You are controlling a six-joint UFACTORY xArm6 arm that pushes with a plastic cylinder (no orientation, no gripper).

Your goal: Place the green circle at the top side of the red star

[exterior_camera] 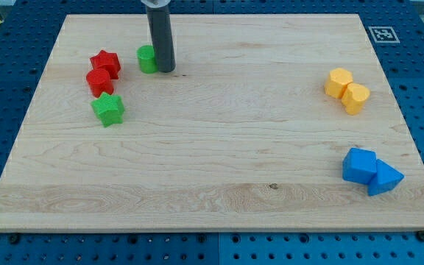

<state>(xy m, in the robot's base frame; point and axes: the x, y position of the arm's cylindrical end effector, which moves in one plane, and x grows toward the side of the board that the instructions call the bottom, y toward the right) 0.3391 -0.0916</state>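
The green circle (146, 59) lies near the view's top left, just right of the red star (107, 62). My tip (165, 71) touches the green circle's right side, and the rod hides part of that edge. The red star sits at the upper left of a small group, with a red round block (99, 81) touching it below and a green star (108, 109) lower still. The green circle is level with the red star, about a block's width to its right.
Two yellow blocks (347, 90) sit together at the view's right. Two blue blocks (370, 171) sit together at the lower right. The wooden board (212, 147) has its top edge close above the red star and green circle.
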